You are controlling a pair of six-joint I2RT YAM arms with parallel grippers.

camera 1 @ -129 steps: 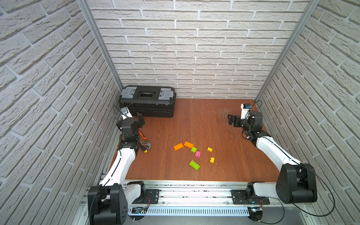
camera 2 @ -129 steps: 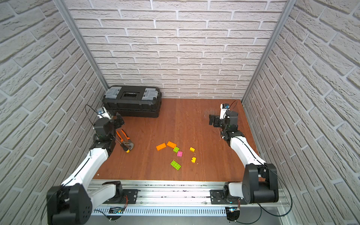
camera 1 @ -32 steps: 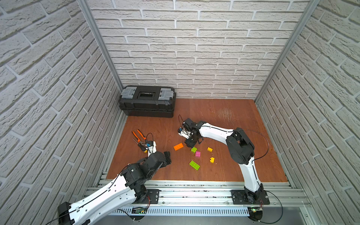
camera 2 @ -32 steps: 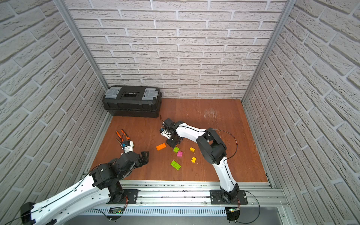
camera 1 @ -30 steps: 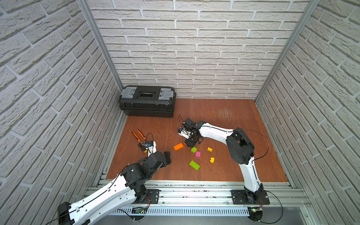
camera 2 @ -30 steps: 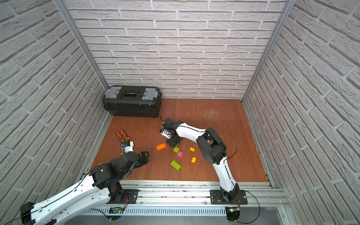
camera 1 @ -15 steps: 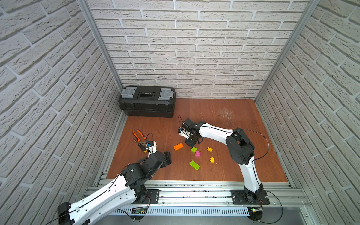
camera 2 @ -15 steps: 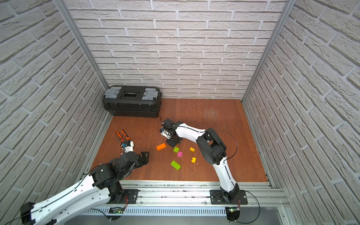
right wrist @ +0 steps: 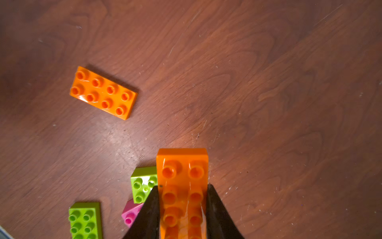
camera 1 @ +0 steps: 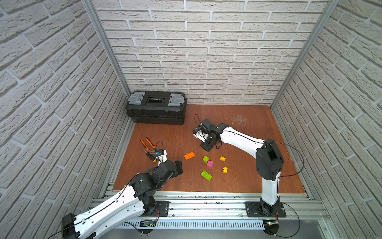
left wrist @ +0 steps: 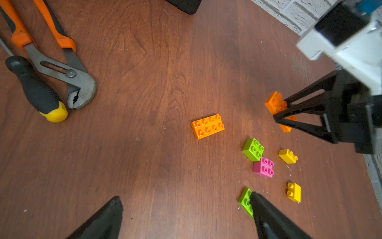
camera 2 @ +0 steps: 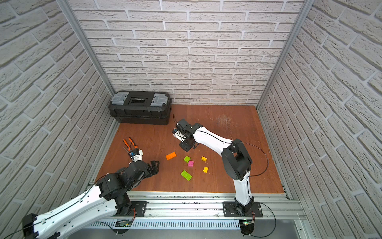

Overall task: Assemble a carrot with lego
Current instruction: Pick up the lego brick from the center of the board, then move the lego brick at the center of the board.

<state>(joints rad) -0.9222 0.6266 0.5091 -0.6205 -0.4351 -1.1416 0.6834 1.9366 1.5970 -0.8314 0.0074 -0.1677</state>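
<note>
Both arms are way in from the back corners where they sat a few seconds ago. One of the two orange bricks that lay side by side is off its spot now. Right gripper (right wrist: pixel 182 186) is clamped on that orange brick (right wrist: pixel 182 165) across its long sides, studs facing the wrist cam, with the front end sticking out past the fingertips. It's clear of the table (camera 1: pixel 237 186). The rest of the lego is loose on the wood around the front middle, nothing joined, so no carrot yet. The other orange brick (camera 1: pixel 189 155) lies flat on its own. The small green (camera 1: pixel 205 159) and the pink (camera 1: pixel 210 163) sit just beside each other. The long green (camera 1: pixel 206 175) is nearer the front rail, with two yellows (camera 1: pixel 222 158) (camera 1: pixel 225 169) off to the side. Left gripper (camera 1: pixel 178 166) hangs low with its fingers spread wide and nothing between them, near the loose orange brick but apart from it. Pliers (camera 1: pixel 147 144) and a screwdriver (left wrist: pixel 35 91) lie by the left arm, with a toolbox (camera 1: pixel 156 107) against the back wall.
</note>
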